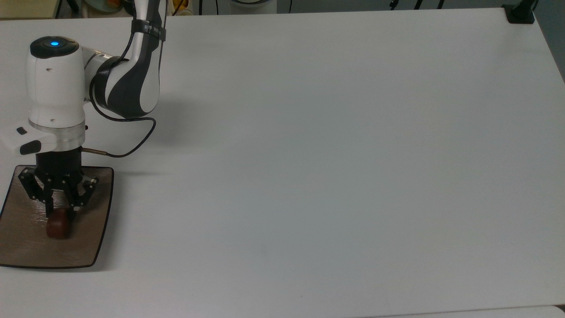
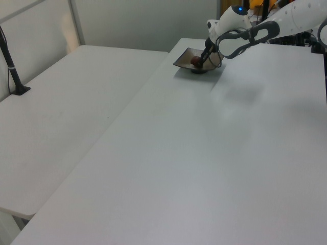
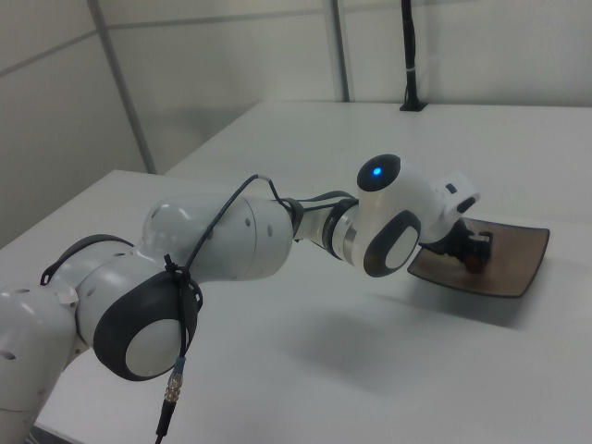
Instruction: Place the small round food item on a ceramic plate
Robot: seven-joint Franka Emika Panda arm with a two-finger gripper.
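end effector over ceramic plate, white table

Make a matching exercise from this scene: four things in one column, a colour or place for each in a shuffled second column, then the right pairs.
Things:
1. small round food item
2. ceramic plate
3. gripper
4. black clamp

Descriptions:
A. glossy tan-brown, square, with a dark rim
B. dark reddish-brown, between the fingers
C. at the top view's top right table corner
D. black, lowered over the plate

Pairs: 1-B, 2-A, 3-D, 4-C
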